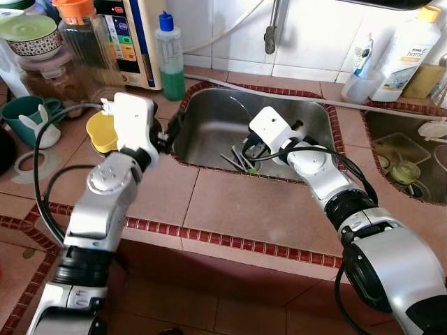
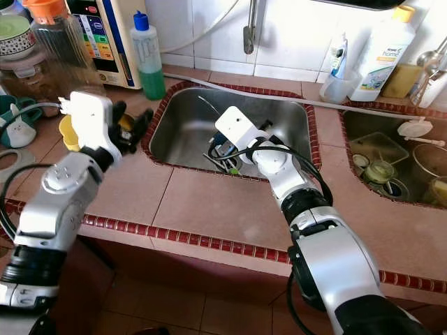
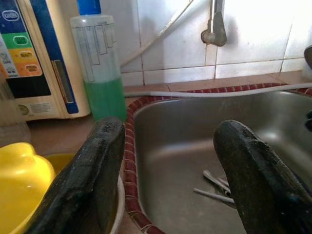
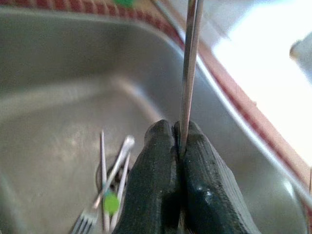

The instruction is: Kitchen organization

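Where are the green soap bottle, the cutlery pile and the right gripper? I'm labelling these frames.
green soap bottle [image 1: 170,66]: left eye view, on its clear body.
cutlery pile [image 4: 111,195]: right wrist view, on the handles on the sink floor.
right gripper [image 4: 178,134]: right wrist view, at the fingertips pinching a thin metal utensil.

My arms are silver with black joint bands and looping black cables; each wrist carries a white boxy housing. My left gripper [image 3: 168,180] has two thick black fingers, their surface seemingly rough, though blurred; my right gripper [image 4: 179,141] looks alike
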### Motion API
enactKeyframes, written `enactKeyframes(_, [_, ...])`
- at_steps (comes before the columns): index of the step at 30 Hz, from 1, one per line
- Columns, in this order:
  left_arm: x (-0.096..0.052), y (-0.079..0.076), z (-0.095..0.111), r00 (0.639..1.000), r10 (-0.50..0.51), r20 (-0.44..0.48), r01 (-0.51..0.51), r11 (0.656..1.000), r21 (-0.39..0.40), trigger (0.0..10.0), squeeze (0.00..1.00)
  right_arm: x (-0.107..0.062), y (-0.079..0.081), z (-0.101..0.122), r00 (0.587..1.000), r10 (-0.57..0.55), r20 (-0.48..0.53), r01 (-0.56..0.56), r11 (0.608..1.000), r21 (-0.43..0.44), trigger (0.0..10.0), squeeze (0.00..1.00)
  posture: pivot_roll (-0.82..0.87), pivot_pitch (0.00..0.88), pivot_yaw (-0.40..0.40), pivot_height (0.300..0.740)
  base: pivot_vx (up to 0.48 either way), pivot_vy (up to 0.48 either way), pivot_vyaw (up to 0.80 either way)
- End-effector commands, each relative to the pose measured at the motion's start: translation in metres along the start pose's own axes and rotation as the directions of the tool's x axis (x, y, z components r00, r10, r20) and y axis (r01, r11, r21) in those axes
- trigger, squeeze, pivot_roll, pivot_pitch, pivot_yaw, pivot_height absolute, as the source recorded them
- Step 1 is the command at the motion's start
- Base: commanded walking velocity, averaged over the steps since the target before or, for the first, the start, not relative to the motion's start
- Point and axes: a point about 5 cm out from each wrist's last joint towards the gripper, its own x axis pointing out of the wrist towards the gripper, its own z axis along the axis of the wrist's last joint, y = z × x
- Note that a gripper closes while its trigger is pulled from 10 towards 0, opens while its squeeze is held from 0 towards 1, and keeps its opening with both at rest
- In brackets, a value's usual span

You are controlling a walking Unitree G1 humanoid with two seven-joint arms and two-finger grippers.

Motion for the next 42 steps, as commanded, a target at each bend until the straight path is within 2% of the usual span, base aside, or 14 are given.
enactKeyframes(1, [0.001,0.004,0.003,1.000,0.007,0.030,-0.008,0.999,0.046,10.0,1.00,0.001,-0.007,0.001,0.999,-0.024,-0.038,0.027,0.997,0.066,0.0,0.00,0.08,0.125,0.010,0.740,0.000,0.000,0.00])
enactKeyframes(8, [-0.001,0.012,0.004,0.997,0.041,0.062,-0.048,0.992,0.114,10.0,1.00,0.000,-0.006,-0.008,0.994,0.009,-0.106,0.006,0.990,0.142,0.1,0.00,0.10,0.127,0.008,0.740,0.000,0.000,0.00])
enactKeyframes(10, [-0.001,0.012,0.004,0.997,0.047,0.068,-0.055,0.991,0.123,10.0,1.00,0.000,-0.004,-0.007,0.995,0.028,-0.099,-0.012,0.987,0.159,0.6,0.00,0.10,0.127,0.008,0.740,0.000,0.000,0.00])
enactKeyframes(11, [-0.001,0.013,0.004,0.996,0.051,0.073,-0.059,0.991,0.120,10.0,1.00,0.000,-0.003,-0.008,0.994,0.043,-0.098,-0.026,0.985,0.168,1.7,0.00,0.11,0.127,0.003,0.740,0.000,0.000,0.00])
enactKeyframes(12, [-0.001,0.013,0.004,0.996,0.054,0.076,-0.063,0.991,0.121,10.0,1.00,0.000,-0.001,-0.009,0.994,0.055,-0.099,-0.037,0.984,0.173,2.3,0.07,0.11,0.128,0.002,0.740,0.000,0.000,0.00])
enactKeyframes(13, [-0.002,0.013,0.004,0.995,0.057,0.077,-0.066,0.991,0.119,10.0,1.00,0.000,0.000,-0.010,0.992,0.069,-0.102,-0.050,0.983,0.179,6.1,0.77,0.11,0.128,0.001,0.740,0.000,0.000,0.00])
enactKeyframes(14, [-0.002,0.013,0.004,0.995,0.059,0.078,-0.068,0.991,0.118,10.0,1.00,0.000,0.001,-0.010,0.992,0.078,-0.103,-0.058,0.982,0.182,6.1,0.77,0.11,0.128,0.001,0.740,0.000,0.000,0.00])
enactKeyframes(15, [-0.003,0.013,0.004,0.995,0.060,0.079,-0.069,0.991,0.118,10.0,1.00,0.000,0.002,-0.011,0.991,0.081,-0.107,-0.060,0.981,0.185,10.0,1.00,0.12,0.129,-0.002,0.740,0.000,0.000,0.00])
enactKeyframes(19, [-0.007,0.018,0.002,0.992,0.098,0.082,-0.107,0.988,0.115,10.0,1.00,0.001,0.008,-0.011,0.990,0.106,-0.092,-0.080,0.965,0.249,10.0,1.00,0.12,0.128,-0.003,0.740,0.000,0.000,0.00])
enactKeyframes(26, [-0.006,0.020,0.001,0.990,0.111,0.085,-0.121,0.986,0.118,10.0,1.00,-0.001,0.011,-0.017,0.987,0.132,-0.095,-0.101,0.955,0.278,10.0,1.00,0.12,0.121,0.002,0.740,0.000,0.000,0.00])
enactKeyframes(32, [-0.001,0.026,0.004,0.987,0.135,0.090,-0.146,0.980,0.132,10.0,1.00,-0.004,0.004,-0.020,0.990,0.119,-0.079,-0.086,0.936,0.341,10.0,1.00,0.11,0.116,0.003,0.740,0.000,0.000,0.00])
enactKeyframes(35, [0.004,0.036,0.001,0.981,0.185,0.053,-0.191,0.967,0.169,10.0,1.00,-0.003,0.001,-0.009,0.989,0.145,0.011,-0.136,0.896,0.422,10.0,1.00,0.11,0.115,0.003,0.740,0.000,0.000,0.00])
enactKeyframes(39, [0.008,0.044,-0.004,0.977,0.213,0.001,-0.209,0.957,0.203,10.0,1.00,-0.003,0.006,-0.003,0.972,0.212,0.101,-0.234,0.858,0.456,10.0,1.00,0.08,0.118,0.010,0.740,0.000,0.000,0.00])
enactKeyframes(42, [0.011,0.047,-0.005,0.976,0.218,-0.005,-0.213,0.960,0.183,10.0,1.00,-0.005,0.009,-0.001,0.958,0.249,0.145,-0.288,0.831,0.476,10.0,1.00,0.08,0.118,0.010,0.740,0.000,0.000,0.00])
